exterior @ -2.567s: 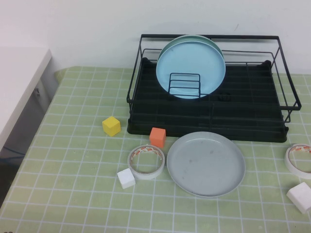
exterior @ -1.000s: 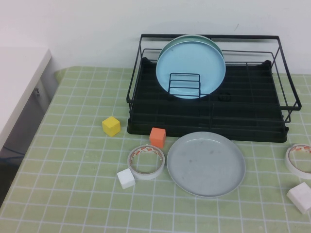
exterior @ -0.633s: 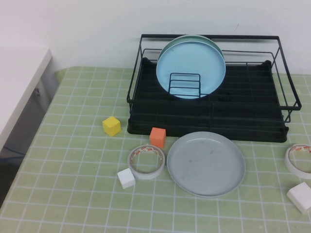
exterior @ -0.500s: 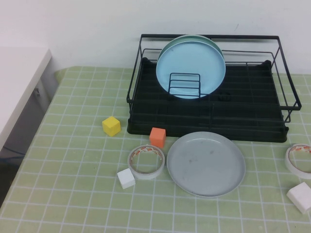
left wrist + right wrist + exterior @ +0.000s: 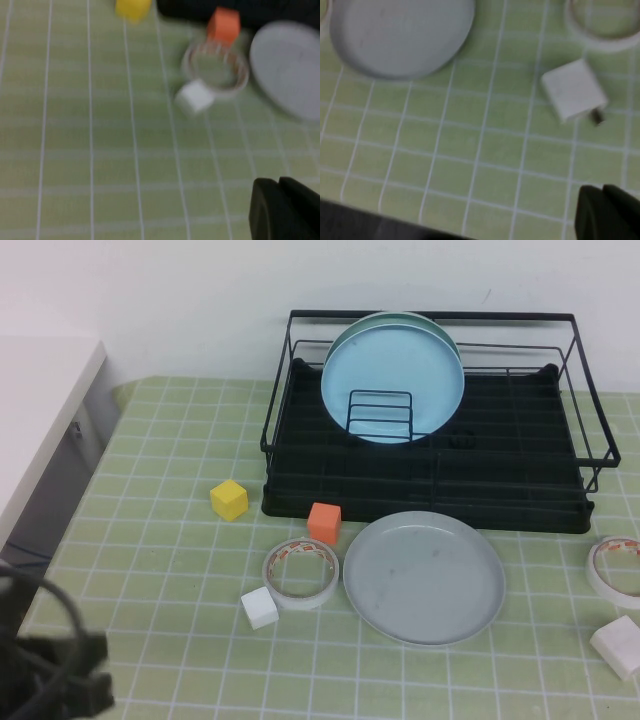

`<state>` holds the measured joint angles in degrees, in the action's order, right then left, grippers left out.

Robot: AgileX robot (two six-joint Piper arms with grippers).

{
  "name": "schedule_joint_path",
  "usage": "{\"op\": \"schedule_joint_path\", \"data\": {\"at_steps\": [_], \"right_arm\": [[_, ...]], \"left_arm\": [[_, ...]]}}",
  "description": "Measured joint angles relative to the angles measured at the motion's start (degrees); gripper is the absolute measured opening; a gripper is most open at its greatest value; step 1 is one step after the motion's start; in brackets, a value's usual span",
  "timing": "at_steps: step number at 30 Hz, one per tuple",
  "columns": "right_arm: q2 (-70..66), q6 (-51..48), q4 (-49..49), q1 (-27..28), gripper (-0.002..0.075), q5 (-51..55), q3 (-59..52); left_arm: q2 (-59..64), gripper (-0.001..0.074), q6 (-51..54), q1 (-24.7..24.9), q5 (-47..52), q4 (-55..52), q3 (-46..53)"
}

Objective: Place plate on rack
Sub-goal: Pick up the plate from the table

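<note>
Green checked cloth (image 5: 170, 570) with a white grid covers the table. At the back, right of centre: the rack (image 5: 430, 480), rectangular black wire on a black tray base, with one light-blue and one green plate standing on edge behind a small wire holder (image 5: 380, 415). Just near of the rack, the plate (image 5: 424, 576) lies flat on the cloth, round, matte pale grey, shallow raised rim, faint specks. Left of it, a tape roll (image 5: 300, 572), touching or nearly so; a second tape roll (image 5: 615, 570) at the right edge. Small blocks: white (image 5: 259, 608), orange (image 5: 324, 522), yellow (image 5: 229, 500), and a white one (image 5: 618, 645) near right. Left gripper (image 5: 55, 690) shows dark and blurred at the near-left corner, well above the cloth; its fingers are closed. Right gripper (image 5: 607, 212) appears only in its wrist view, above cloth near the white block; its fingers are closed.
</note>
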<state>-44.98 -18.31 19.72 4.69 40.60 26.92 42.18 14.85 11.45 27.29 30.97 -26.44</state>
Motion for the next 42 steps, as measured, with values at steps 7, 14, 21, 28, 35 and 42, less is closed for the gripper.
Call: {"op": "schedule_joint_path", "data": {"at_steps": [7, 14, 21, 28, 35, 42], "right_arm": [[-13.48, -5.44, 16.99, 0.0, -0.0002, -5.78, 0.1], [-27.84, -30.12, 42.39, 0.0, -0.0002, -7.03, 0.63], [-42.62, -41.13, 55.74, -4.24, -0.0001, -8.71, 6.0], [-53.85, -41.9, 57.6, -13.76, 0.0015, -22.56, 14.83], [-60.52, -41.7, 58.11, -14.59, 0.0284, -24.47, 21.02], [-66.07, -41.59, 58.53, -14.59, 0.038, -24.47, 23.2]], "left_arm": [[8.4, -0.0002, -26.29, 0.04, 9.12, -18.91, 0.0], [9.89, -0.0002, -41.99, 0.04, 14.26, -32.33, -2.66], [9.89, -0.0002, -42.03, 0.04, 14.62, -31.66, -3.83], [9.89, -0.0002, -42.03, 0.04, 11.07, -30.97, -3.83], [9.89, -0.0002, -42.16, 0.04, 10.71, -30.41, -3.83], [9.89, -0.0003, -42.16, 0.04, 10.62, -29.3, -3.83]]}}
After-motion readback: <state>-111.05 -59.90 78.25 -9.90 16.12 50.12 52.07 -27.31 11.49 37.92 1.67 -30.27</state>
